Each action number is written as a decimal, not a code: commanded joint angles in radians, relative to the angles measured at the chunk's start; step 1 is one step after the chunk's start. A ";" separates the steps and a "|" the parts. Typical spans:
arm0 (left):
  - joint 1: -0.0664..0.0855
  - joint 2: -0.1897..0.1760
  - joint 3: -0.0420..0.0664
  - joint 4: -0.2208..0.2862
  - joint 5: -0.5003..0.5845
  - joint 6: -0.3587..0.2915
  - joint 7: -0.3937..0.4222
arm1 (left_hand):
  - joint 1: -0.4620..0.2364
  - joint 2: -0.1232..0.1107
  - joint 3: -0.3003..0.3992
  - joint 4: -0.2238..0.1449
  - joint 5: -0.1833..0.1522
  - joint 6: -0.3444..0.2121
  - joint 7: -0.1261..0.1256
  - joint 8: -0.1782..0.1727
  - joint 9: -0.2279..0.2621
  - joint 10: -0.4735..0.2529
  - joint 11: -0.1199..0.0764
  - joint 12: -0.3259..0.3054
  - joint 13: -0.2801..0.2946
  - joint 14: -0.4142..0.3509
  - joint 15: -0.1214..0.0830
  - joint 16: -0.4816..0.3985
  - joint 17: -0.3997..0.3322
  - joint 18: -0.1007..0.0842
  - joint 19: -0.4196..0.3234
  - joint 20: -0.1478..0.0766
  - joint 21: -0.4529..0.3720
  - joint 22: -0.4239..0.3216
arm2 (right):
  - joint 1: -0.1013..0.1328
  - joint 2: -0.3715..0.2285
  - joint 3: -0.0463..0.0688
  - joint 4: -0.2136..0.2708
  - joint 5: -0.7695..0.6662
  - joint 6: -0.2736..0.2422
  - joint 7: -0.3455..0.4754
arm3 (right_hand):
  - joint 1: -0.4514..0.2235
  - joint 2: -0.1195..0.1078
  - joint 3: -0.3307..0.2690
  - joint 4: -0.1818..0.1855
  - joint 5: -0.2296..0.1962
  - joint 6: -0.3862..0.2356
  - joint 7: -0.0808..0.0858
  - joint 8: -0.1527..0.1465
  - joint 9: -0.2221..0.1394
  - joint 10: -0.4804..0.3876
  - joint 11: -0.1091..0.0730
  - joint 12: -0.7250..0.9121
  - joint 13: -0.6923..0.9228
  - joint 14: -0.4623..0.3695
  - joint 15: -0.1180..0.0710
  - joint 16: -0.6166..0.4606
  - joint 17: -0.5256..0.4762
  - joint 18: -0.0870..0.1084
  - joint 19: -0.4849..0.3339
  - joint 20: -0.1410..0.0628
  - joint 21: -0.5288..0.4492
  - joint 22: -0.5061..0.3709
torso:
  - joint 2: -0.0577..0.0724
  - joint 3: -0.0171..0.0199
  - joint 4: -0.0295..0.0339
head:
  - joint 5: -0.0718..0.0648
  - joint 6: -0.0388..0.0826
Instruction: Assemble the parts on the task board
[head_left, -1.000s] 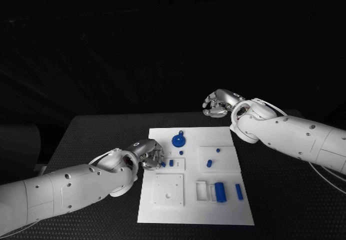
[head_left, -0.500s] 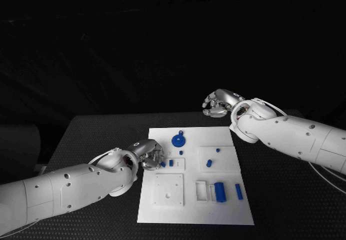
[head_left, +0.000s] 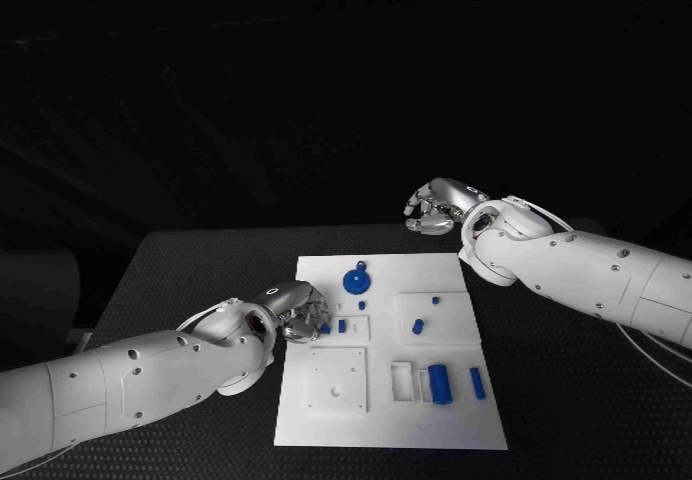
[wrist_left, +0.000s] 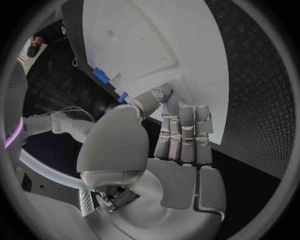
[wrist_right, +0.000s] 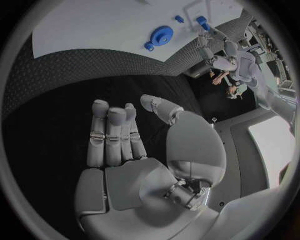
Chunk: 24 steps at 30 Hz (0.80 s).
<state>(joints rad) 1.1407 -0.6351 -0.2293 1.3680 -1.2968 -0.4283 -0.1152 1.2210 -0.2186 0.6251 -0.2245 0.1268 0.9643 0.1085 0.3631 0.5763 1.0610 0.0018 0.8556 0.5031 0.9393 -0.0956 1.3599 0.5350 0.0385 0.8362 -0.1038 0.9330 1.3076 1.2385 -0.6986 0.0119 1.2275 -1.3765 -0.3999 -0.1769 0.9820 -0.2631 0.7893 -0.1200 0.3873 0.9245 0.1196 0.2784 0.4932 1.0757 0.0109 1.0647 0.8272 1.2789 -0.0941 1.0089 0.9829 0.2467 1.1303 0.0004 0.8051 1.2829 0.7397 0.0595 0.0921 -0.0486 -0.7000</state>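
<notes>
Left hand (head_left: 293, 310) at the task board (head_left: 389, 425)'s nine o'clock edge, fingers curled together, a small blue piece at the fingertips. Right hand (head_left: 437, 207), off the one o'clock corner, likewise curled, holding nothing.

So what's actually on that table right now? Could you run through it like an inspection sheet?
Surface: black table, textured; white task board lying in its middle.
Job's things: blue parts on the board: a round disc near the far end, a small peg mid-board, a thick cylinder and a thin bar near the front.
Clutter: nothing seen.
Hands: left hand at the board's left edge, fingertips by a small blue piece; whether it grips it cannot be told. Right hand raised beyond the board's far corner, holding nothing.
Cables: a thin cable beside the right arm.
Surroundings: dark.
</notes>
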 joint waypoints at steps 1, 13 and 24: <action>0.000 0.001 0.000 0.002 0.006 0.008 0.010 | 0.003 -0.008 0.002 -0.006 -0.003 -0.007 0.000 -0.006 -0.001 -0.004 0.002 0.006 -0.001 -0.006 0.001 0.007 -0.001 -0.016 -0.005 -0.088 0.001 0.019 | 0.000 0.000 0.000 0.001 -0.003 0.000 0.008 | -0.003 0.004 0.000 -0.006 0.004 -0.002 0.008 -0.005 0.001 -0.003 0.004 0.006 -0.002 0.007 0.001 -0.006 0.001 0.015 0.006 0.003 -0.007 0.002 | 0.000 -0.0001 0.0003 | 0.000 0.000; 0.000 -0.002 0.001 0.006 0.021 0.006 0.026 | -0.005 -0.013 -0.005 -0.002 -0.006 -0.006 0.001 -0.008 -0.002 -0.003 0.002 0.011 0.000 -0.005 0.002 0.011 -0.001 -0.016 -0.004 -0.087 0.002 0.020 | -0.001 0.001 0.000 0.000 -0.003 0.000 0.008 | -0.003 0.004 0.000 -0.006 0.004 -0.002 0.008 -0.005 0.001 -0.003 0.004 0.007 -0.002 0.007 0.001 -0.006 0.002 0.015 0.006 0.003 -0.007 0.002 | 0.000 -0.0002 0.0005 | 0.000 0.001; 0.000 -0.020 0.001 0.020 0.033 -0.010 0.048 | -0.060 -0.073 -0.070 0.027 0.003 -0.168 0.004 -0.100 -0.058 -0.013 0.005 0.020 -0.009 -0.011 0.005 0.015 -0.011 -0.009 -0.007 -0.081 0.000 0.018 | -0.002 0.002 0.000 -0.001 -0.003 -0.002 0.009 | -0.003 0.003 0.000 -0.007 0.003 -0.003 0.008 -0.005 0.001 -0.003 0.004 0.007 -0.003 0.007 0.001 -0.006 0.002 0.015 0.006 0.003 -0.007 0.002 | 0.000 -0.0003 -0.0004 | 0.001 0.006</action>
<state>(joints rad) 1.1408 -0.6528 -0.2286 1.3825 -1.2780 -0.4303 -0.0926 1.1683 -0.2922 0.5595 -0.1966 0.1268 0.8093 0.1120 0.2681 0.5213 1.0494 0.0087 0.8714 0.4945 0.9344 -0.0873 1.3688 0.5251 0.0384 0.8363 -0.1037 0.9329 1.3073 1.2374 -0.6973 0.0119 1.2261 -1.3764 -0.4003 -0.1764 0.9821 -0.2631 0.7893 -0.1200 0.3873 0.9217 0.1220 0.2784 0.4930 1.0757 0.0109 1.0647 0.8257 1.2788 -0.0941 1.0089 0.9835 0.2468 1.1303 0.0003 0.8014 1.2841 0.7395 0.0592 0.0922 -0.0480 -0.6942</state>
